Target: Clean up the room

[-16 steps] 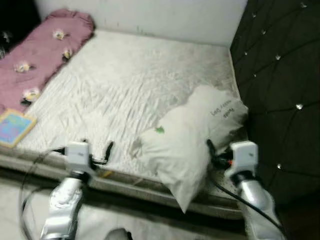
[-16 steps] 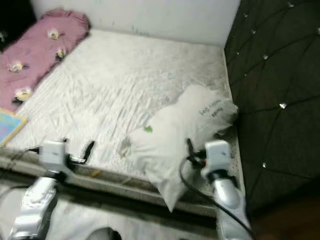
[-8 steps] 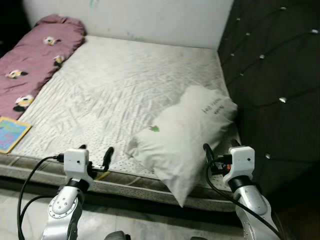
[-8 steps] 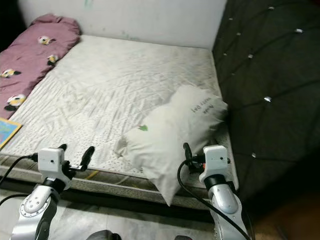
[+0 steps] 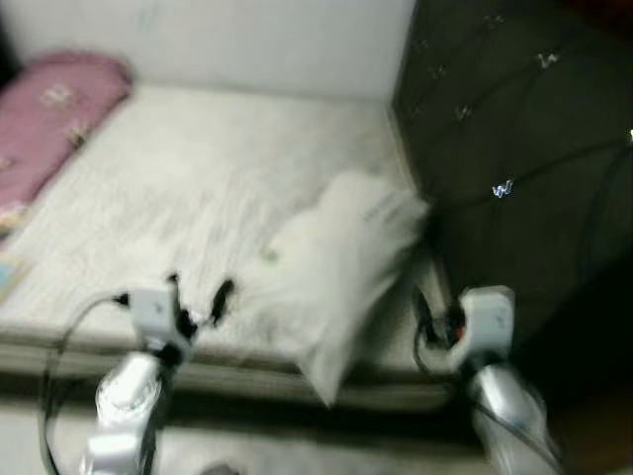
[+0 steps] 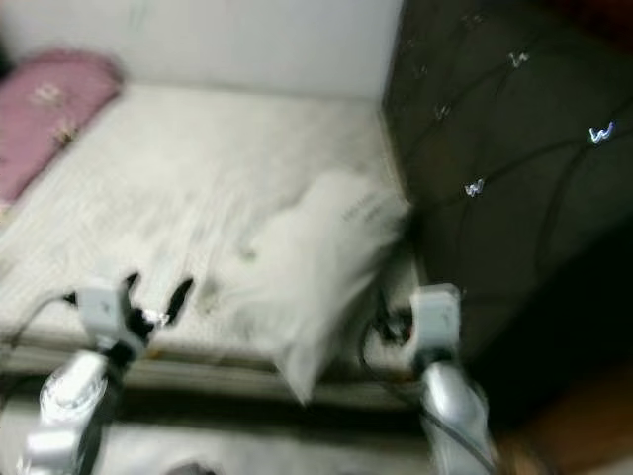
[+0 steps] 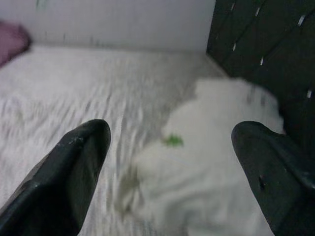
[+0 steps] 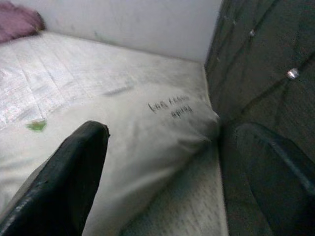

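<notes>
Nothing is looking tidied yet: the white pillow (image 5: 336, 267) is lying askew at the bed's (image 5: 178, 178) near edge beside the dark headboard (image 5: 495, 148). The left gripper (image 7: 167, 162) and right gripper (image 8: 167, 162) are hovering before it, fingers spread, holding nothing.

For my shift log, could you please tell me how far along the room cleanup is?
Nothing looks done yet. The white pillow lies askew at the mattress edge. Both the left end effector and right end effector are open and empty, near it. Grasping and placing remain.
</notes>
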Motion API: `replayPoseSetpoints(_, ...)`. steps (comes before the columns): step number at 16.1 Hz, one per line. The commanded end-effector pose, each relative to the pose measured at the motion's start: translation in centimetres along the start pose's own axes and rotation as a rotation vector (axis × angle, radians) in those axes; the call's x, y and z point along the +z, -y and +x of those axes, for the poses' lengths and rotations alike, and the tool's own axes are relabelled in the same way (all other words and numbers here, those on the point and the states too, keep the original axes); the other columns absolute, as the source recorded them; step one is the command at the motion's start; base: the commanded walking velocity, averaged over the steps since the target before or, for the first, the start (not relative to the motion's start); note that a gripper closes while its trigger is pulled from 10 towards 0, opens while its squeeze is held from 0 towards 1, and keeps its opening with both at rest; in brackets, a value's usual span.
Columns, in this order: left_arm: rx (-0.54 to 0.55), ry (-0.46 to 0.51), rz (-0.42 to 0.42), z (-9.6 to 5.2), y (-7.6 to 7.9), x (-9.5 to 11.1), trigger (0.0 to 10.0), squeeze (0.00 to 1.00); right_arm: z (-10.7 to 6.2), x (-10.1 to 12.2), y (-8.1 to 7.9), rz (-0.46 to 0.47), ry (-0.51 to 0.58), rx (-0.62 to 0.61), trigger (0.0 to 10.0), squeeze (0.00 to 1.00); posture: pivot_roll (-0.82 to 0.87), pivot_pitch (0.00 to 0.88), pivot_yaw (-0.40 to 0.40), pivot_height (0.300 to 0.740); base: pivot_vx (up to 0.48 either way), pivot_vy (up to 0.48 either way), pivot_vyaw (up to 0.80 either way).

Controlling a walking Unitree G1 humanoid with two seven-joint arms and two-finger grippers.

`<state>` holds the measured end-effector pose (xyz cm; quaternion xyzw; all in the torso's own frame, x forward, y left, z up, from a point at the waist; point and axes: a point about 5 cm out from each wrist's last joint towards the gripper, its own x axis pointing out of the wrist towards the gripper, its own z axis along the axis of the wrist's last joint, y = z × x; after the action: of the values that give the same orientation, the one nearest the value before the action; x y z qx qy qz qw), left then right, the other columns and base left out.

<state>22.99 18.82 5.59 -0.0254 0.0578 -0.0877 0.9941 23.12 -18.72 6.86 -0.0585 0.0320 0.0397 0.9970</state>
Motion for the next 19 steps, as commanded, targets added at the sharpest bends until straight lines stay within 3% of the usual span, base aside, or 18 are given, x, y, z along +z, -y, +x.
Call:
replayPoseSetpoints(1,-0.003,0.006,0.012,0.25,-0.37,0.41,10.0,0.0,0.15,0.24,-0.03,0.0,0.006,0.002,10.0,0.0,-0.05,0.0,0.0,0.74,0.307,0.0,0.0)
replayPoseSetpoints(11,-0.008,-0.007,0.013,0.23,-0.32,0.22,10.0,0.0,0.37,0.21,0.2,-0.015,0.006,-0.001,10.0,0.0,-0.05,0.0,0.002,0.74,0.32,0.0,0.0)
replayPoseSetpoints(16,0.002,-0.017,0.009,0.43,-0.25,0.04,10.0,0.0,0.46,0.16,0.33,-0.022,0.004,-0.002,10.0,0.0,-0.05,0.0,-0.001,0.74,0.0,0.0,0.0)
replayPoseSetpoints(19,0.005,-0.023,-0.005,0.48,-0.14,-0.06,10.0,0.0,0.55,0.12,0.5,-0.019,0.002,-0.004,10.0,0.0,-0.05,0.0,-0.002,0.74,0.0,0.406,0.0)
